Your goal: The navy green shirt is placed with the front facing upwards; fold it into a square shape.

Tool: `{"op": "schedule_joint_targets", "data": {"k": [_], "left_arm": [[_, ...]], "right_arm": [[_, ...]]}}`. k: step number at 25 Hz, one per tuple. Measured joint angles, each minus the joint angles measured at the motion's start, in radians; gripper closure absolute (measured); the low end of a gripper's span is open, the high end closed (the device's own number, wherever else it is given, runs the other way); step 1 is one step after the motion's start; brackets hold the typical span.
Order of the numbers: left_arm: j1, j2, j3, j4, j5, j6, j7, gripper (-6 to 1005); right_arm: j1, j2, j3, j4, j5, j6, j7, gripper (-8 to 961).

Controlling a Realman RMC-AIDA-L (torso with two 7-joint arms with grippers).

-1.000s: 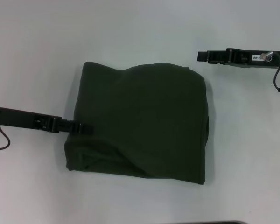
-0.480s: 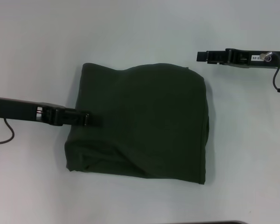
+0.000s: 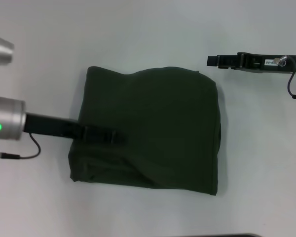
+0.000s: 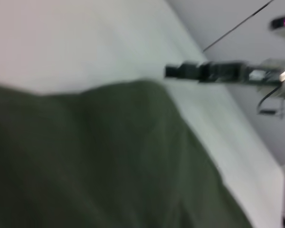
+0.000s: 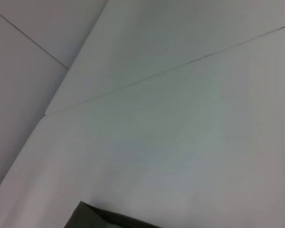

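The navy green shirt lies on the white table folded into a rough square, plain green side up, with a rumpled lower left corner. No lettering or collar shows. My left gripper reaches in from the left and sits low over the left part of the shirt. In the left wrist view the cloth fills the lower frame. My right gripper hangs off the shirt's far right corner, apart from the cloth, part open and holding nothing. It also shows in the left wrist view. A corner of the shirt shows in the right wrist view.
The white table surrounds the shirt on all sides. A dark edge shows at the near side of the table. A cable trails from my left wrist.
My left arm has slid rightward, from the shirt's left edge further onto the cloth. The right arm and the shirt's outline have stayed in place.
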Motion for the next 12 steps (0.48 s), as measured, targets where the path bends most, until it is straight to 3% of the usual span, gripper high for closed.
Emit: {"op": "schedule_joint_targets", "data": {"k": [6,12], "left_arm": [[-0.007,-0.005,0.044,0.037,0.008,-0.065,-0.003,298],[-0.006,-0.005,0.029,0.021,-0.003,-0.018,0.001,298]], "right_arm": [[0.000,0.001,0.000,0.000,0.000,-0.001,-0.001,375],[0.003,0.001,-0.001,0.000,0.000,-0.002,-0.002,375]]}}
